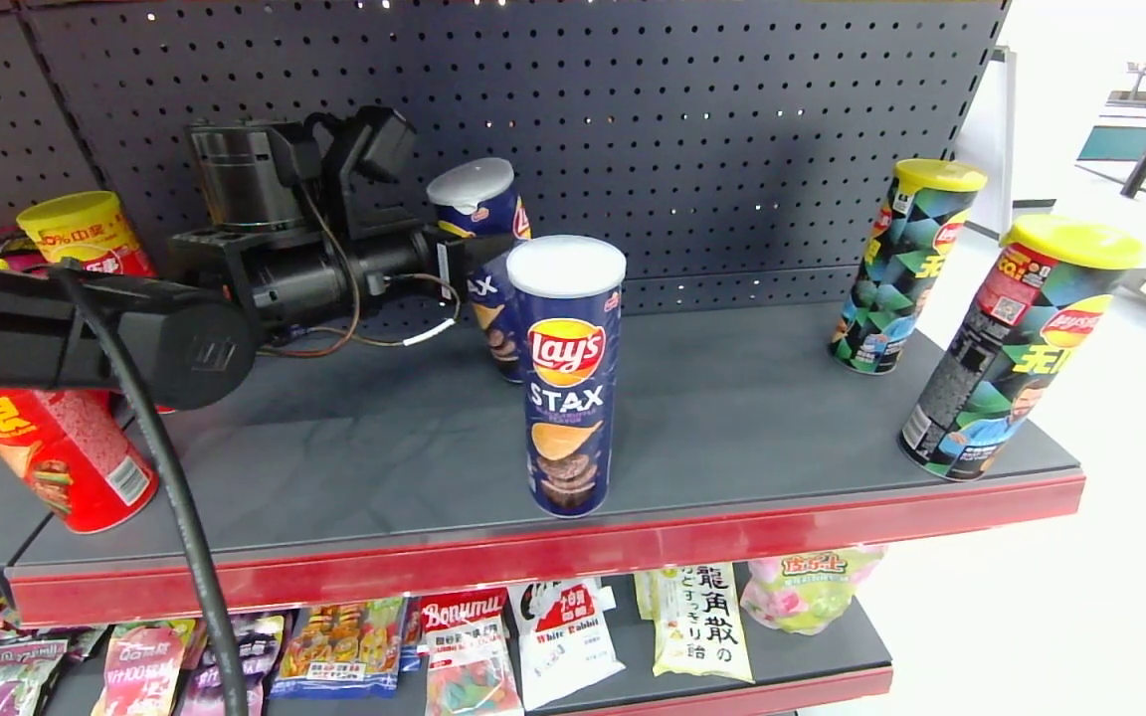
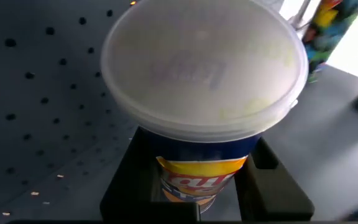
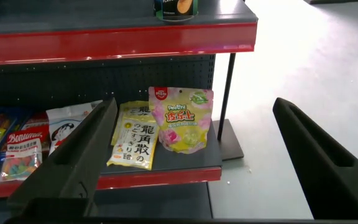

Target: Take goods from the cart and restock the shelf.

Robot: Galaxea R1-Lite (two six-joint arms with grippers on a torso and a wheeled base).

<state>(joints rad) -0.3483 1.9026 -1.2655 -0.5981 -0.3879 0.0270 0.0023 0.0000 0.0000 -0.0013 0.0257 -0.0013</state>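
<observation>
A blue chip can with a white lid (image 1: pixel 478 204) stands at the back of the grey upper shelf (image 1: pixel 732 418), close to the pegboard. My left gripper (image 1: pixel 477 261) is shut on its upper body, coming in from the left. From the left wrist camera I look down on that lid (image 2: pixel 204 62), with a black finger (image 2: pixel 126 183) on each side of the can. A second, identical blue can (image 1: pixel 565 378) stands free near the shelf's front lip and hides part of the held can's right side. My right gripper (image 3: pixel 197 158) hangs open and holds nothing, facing the lower shelf.
Two yellow-lidded cans (image 1: pixel 906 264) (image 1: pixel 1021 348) stand at the shelf's right end, red cans (image 1: pixel 66 457) at the left. Bare shelf lies between the blue cans and the right pair. Snack bags (image 3: pixel 182 118) fill the lower shelf (image 3: pixel 160 177). Open floor lies to the right.
</observation>
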